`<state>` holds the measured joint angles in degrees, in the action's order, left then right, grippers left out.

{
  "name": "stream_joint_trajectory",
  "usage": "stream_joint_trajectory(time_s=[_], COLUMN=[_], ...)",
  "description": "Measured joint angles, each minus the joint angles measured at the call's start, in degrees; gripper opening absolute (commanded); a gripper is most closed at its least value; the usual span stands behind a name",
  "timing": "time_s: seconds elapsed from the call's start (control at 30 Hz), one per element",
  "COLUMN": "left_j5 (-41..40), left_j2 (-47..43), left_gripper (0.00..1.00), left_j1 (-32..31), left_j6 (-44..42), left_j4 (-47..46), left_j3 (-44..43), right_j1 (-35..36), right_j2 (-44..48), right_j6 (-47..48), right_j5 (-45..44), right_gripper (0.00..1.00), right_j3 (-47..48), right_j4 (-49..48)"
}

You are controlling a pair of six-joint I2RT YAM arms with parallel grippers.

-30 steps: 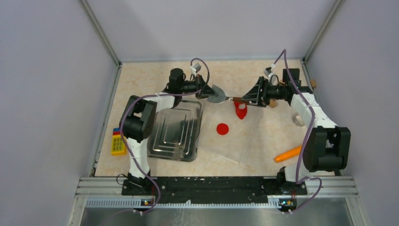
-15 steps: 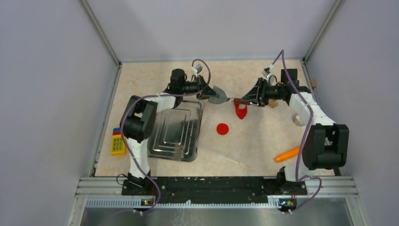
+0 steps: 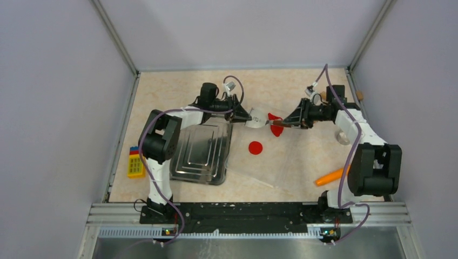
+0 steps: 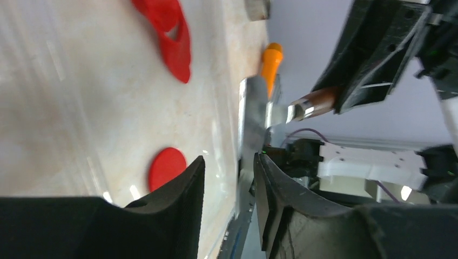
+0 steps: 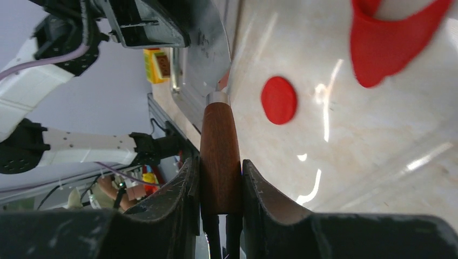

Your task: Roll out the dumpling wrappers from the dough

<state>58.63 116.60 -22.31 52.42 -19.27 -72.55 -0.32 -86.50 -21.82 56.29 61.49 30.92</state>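
Toward the far middle of the tabletop point(image 3: 178, 89), the two arms meet over a metal scraper point(image 3: 256, 119). The right tool point(image 5: 220, 167) is clamped on the scraper's wooden handle point(image 5: 219, 143), one finger pressed to each side. The left tool point(image 4: 229, 167) stands partly apart, and the thin blade point(image 4: 254, 105) runs edge-on into the gap between its fingers, with daylight showing beside it. The dough point(image 3: 277, 129), a bright red irregular sheet with a hole, lies on a clear plastic sheet point(image 3: 281, 162) just to the right of the blade, under the handle and the right tool; whether the scraper touches it cannot be told. One dumpling wrapper point(image 3: 255, 147), a neat flat red disc, rests on the same sheet nearer the arm bases, apart from the dough. A metal tray point(image 3: 202, 154) sits to the left of the sheet with a yellow toy block point(image 3: 135, 164) beyond it, and an orange rolling pin lies near the right arm's base.
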Motion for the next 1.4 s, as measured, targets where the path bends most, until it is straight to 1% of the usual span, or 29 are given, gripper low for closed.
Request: stream_joint_trajectory(time_s=[0.13,0.23,0.3,0.47,0.63,0.73,0.83,0.97,1.07,1.13,1.4], left_j5=[-4.79,-11.37,-16.28,-26.18,-32.7,-36.15,-39.32,-42.18,-43.32,-43.89,-45.57], left_j2=[-0.09,-0.09,-0.09,0.59,3.93,6.23,7.61,7.8,8.09,8.13,8.02], left_gripper=[0.38,0.33,0.32,0.33,0.36,0.35,0.29,0.17,0.05,0.0,0.0], left_j1=[-0.17,-0.68,-1.16,-3.74,-6.58,-7.98,-9.03,-9.88,-10.38,-10.45,-10.54], left_j6=[-11.85,-21.24,-26.75,-36.39,-42.05,-43.63,-43.65,-43.06,-41.62,-40.26,-34.27], left_j4=[13.86,24.61,29.92,37.4,40.85,42.58,43.78,44.28,44.59,44.57,44.37], left_j3=[-2.64,-6.86,-10.05,-15.74,-18.99,-19.61,-20.06,-20.81,-21.31,-21.31,-20.92], right_j1=[-4.04,-4.98,-4.98,-4.96,-4.98,-5.01,-5.01,-5.01,-5.01,-5.01,-5.01], right_j2=[0.81,1.05,1.22,1.38,0.0,-1.79,-2.69,-4.11,-5.75,-6.91,-9.79], right_j6=[7.15,12.59,15.69,22.1,26.47,28.85,30.4,31.76,32.37,32.74,32.72], right_j5=[-4.11,-8.02,-10.05,-13.09,-14.73,-15.74,-16.65,-17.44,-18.12,-18.67,-19.08], right_gripper=[0.0,0.0,0.0,0.0,0.0,0.0,0.0,0.0,0.0,0.0,0.0], right_j3=[0.72,1.79,2.23,2.43,6.1,8.72,9.57,9.88,9.88,9.88,9.99], right_j4=[8.52,14.47,17.68,23.67,29.38,31.15,32.7,34.29,34.95,35.1,35.23])
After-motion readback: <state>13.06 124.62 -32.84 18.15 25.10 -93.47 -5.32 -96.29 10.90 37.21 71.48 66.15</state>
